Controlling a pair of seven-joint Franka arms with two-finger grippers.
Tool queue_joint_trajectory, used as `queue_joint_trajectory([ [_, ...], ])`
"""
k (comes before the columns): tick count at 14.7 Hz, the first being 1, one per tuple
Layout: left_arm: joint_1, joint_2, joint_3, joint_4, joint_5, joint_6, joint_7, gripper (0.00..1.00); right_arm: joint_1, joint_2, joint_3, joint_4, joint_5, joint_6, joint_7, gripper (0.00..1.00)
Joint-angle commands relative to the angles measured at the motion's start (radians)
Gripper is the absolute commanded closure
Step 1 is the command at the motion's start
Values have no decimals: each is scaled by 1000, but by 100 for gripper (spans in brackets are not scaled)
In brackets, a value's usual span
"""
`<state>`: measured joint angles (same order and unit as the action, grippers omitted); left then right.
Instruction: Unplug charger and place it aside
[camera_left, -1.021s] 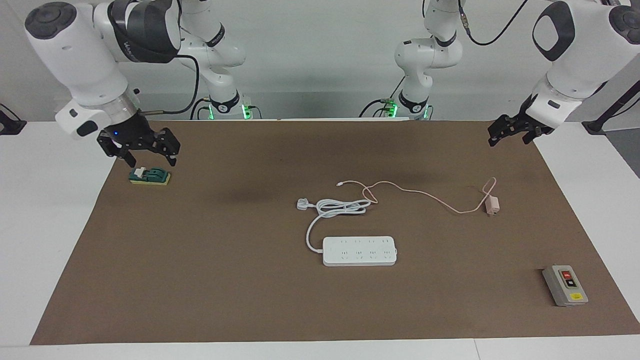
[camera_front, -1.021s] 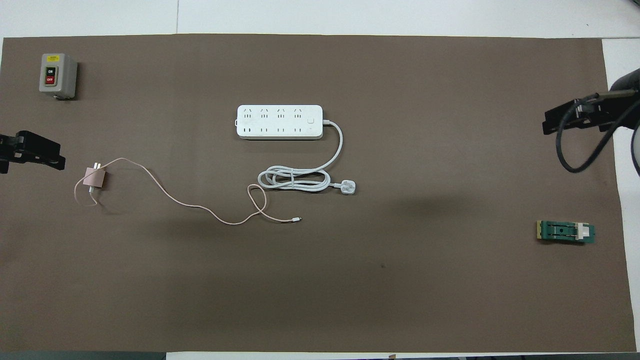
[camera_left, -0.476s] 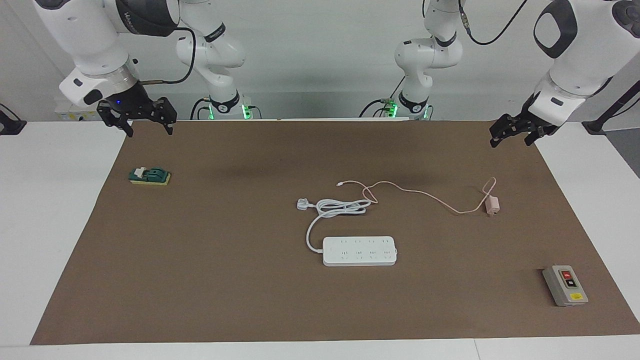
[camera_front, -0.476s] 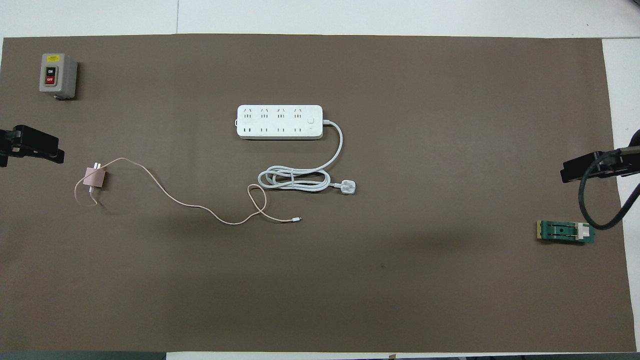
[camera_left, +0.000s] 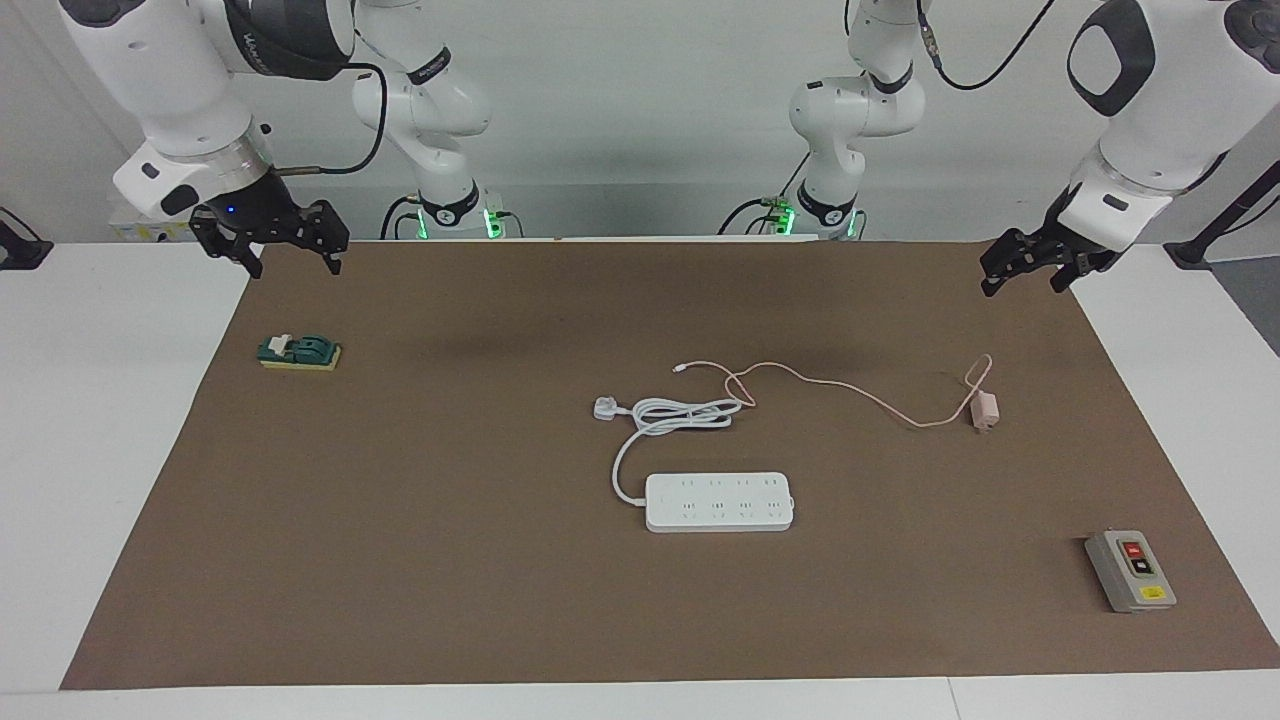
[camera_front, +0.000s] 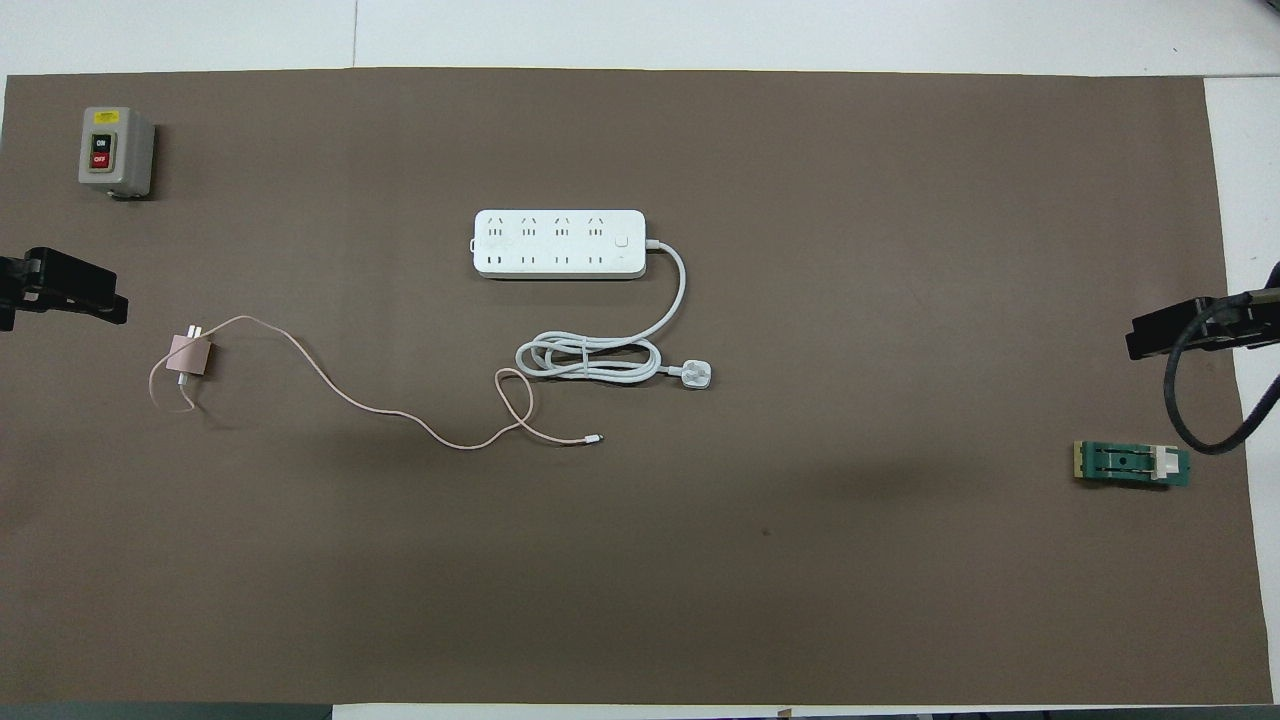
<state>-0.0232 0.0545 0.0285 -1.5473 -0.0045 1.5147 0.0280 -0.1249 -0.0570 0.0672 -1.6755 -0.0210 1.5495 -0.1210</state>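
Charger, the small pale pink cube with a long thin pink cable (camera_left: 986, 410), lies unplugged on the brown paper mat (camera_left: 450, 600). It is toward my left arm's end of the table, well apart from the white power strip (camera_left: 719, 501) and nearer to the robots than it.

My right gripper (camera_left: 292, 262) hangs with fingers spread over the mat's edge, above the green block (camera_left: 299, 352). My left gripper (camera_left: 1025, 277), also spread, hangs over the mat's edge near the charger.

I judge the task done. To retreat well, I keep both grippers high and away from the cable.

One second ago my right gripper was already raised; now it still is. The charger has not moved.
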Motion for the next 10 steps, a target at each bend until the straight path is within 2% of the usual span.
queue_joint_trajectory([
  [1, -14, 11, 16, 19, -12, 2, 13, 0, -21, 6, 17, 22, 30, 3, -8, 0],
  [10, 3, 11, 7, 23, -8, 4, 12, 0, -10, 5, 17, 20, 16, 12, -6, 0],
])
